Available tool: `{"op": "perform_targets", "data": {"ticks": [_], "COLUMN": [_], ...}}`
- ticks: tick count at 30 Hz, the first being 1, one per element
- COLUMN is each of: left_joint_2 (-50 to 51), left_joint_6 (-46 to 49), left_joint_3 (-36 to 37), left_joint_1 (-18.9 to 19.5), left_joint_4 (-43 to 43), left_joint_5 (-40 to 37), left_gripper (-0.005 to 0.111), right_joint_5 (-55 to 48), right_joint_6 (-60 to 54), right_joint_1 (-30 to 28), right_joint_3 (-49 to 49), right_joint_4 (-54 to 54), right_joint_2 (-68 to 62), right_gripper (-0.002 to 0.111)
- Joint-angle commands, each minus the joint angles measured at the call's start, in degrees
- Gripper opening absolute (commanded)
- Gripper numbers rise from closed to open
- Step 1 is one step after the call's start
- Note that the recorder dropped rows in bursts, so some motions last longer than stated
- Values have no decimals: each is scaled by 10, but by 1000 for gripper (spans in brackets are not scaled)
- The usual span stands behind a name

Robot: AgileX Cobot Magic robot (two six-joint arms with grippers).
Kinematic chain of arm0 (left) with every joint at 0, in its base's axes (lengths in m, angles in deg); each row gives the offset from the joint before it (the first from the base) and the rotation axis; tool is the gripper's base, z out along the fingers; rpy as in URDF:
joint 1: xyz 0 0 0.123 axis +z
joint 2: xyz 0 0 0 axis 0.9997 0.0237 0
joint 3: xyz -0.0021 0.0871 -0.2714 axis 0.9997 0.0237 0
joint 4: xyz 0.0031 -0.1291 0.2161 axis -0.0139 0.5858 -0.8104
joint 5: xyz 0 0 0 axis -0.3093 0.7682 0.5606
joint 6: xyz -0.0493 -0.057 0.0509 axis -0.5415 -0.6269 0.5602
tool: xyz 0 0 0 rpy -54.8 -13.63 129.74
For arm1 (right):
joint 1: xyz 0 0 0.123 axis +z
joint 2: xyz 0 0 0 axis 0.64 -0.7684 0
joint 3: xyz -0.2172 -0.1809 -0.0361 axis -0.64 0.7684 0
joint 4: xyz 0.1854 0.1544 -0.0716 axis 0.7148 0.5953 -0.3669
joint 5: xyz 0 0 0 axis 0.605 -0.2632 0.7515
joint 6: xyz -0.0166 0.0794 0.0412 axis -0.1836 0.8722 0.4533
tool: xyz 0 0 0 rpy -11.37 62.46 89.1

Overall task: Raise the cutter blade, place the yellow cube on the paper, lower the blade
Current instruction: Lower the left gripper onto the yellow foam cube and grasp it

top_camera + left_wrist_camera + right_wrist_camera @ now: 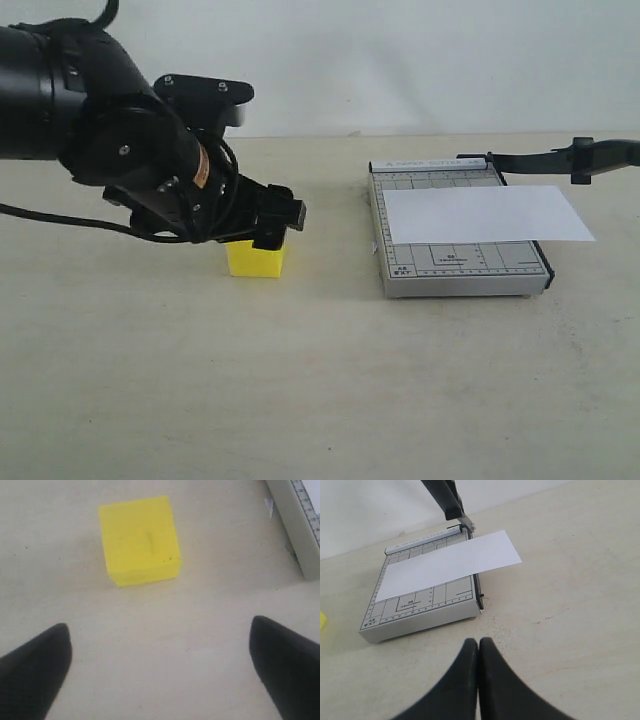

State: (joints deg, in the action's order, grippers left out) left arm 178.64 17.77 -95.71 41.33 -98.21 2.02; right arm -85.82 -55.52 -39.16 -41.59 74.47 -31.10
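Note:
The yellow cube point(255, 260) point(139, 540) rests on the table left of the grey trimmer base point(460, 268) point(420, 617). My left gripper point(278, 228) point(160, 627) hovers just above and in front of the cube, open, with only bare table between its fingers. The white paper point(485, 213) point(447, 565) lies across the base and overhangs its right side. The black cutter blade point(560, 160) point(442, 497) stands raised off the base from its hinge at the back. My right gripper point(479, 642) is shut on nothing, over the table near the base's front corner; the exterior view does not show it.
A corner of the trimmer base point(300, 525) shows at the edge of the left wrist view. The left arm's bulky black body point(110, 120) and its cable fill the upper left. A pale wall rises behind the beige table point(320, 400).

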Motion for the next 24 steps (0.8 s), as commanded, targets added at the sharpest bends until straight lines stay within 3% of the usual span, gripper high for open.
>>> {"op": "perform_targets", "data": {"ticks": [1,11,24], "left_joint_2": [27,107,206], "left_joint_6": [-97,-116,-123], "left_joint_3": [1,-31,-115], "left_joint_1": [2,15,29], "left_joint_4": [-60,-153,-161], "left_joint_5": [25,56,63], "left_gripper": [110,110,110], "right_joint_5": [3,2,2], "right_joint_6": [4,9,15], "right_joint_1": [-1,-1,-1], "right_joint_3": [0,0,0], "right_joint_4": [1,1,1], "right_joint_2": [-1,-1,-1], "right_gripper": [0,0,0]}}
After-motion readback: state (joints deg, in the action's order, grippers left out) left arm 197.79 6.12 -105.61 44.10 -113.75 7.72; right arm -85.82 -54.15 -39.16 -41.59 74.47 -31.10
